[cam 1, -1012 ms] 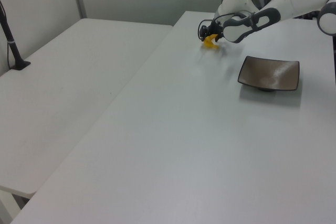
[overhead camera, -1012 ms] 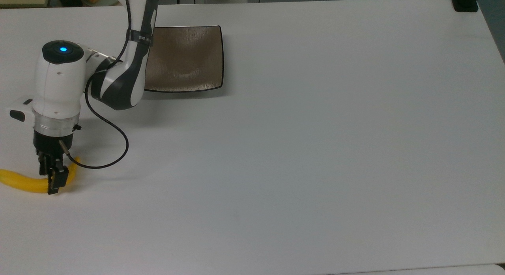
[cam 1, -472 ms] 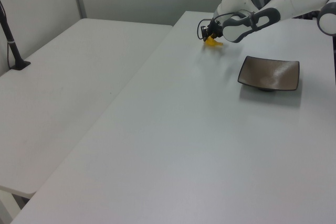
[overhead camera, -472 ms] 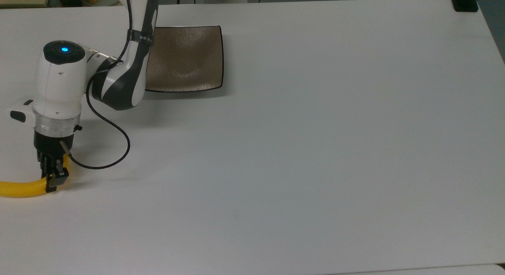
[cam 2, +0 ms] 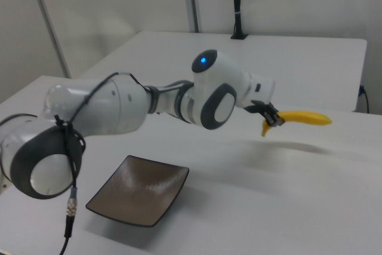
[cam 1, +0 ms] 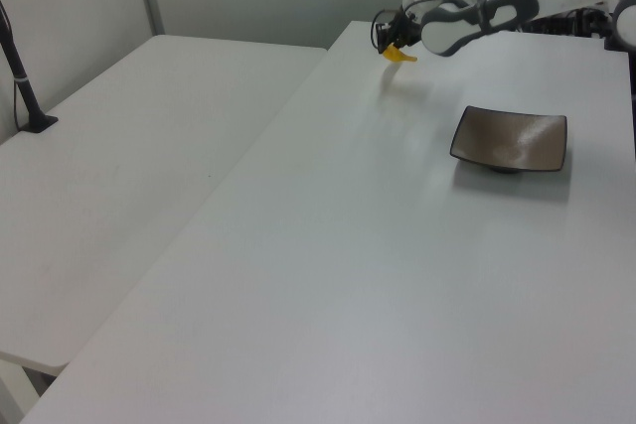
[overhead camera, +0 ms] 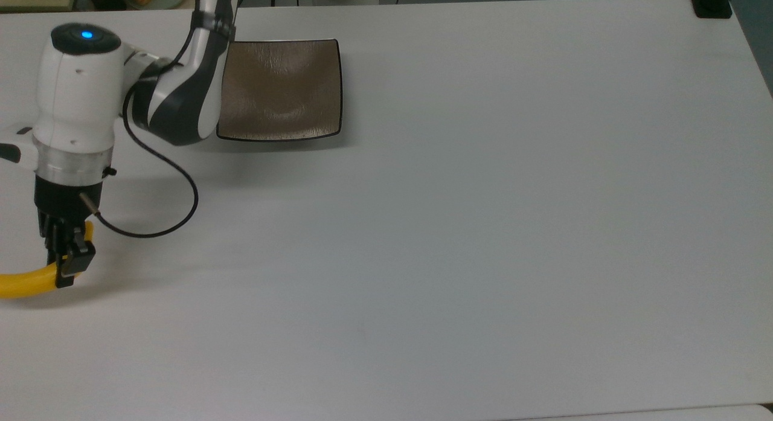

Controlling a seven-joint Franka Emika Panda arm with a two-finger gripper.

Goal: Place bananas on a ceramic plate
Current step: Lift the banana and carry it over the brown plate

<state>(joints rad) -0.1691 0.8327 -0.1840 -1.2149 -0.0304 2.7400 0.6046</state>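
A white robot arm's black two-finger gripper is clamped on a smooth, bright yellow curved banana, held in the air above the white table. A square, glossy brown-grey ceramic plate sits bare, well apart from the banana.

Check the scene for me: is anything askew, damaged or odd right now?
Nothing stands out. The gripper holds the banana near one end, lifted off the table, its long end sticking out level to the right view's right. The square ceramic plate sits flat and empty, with no visible damage.
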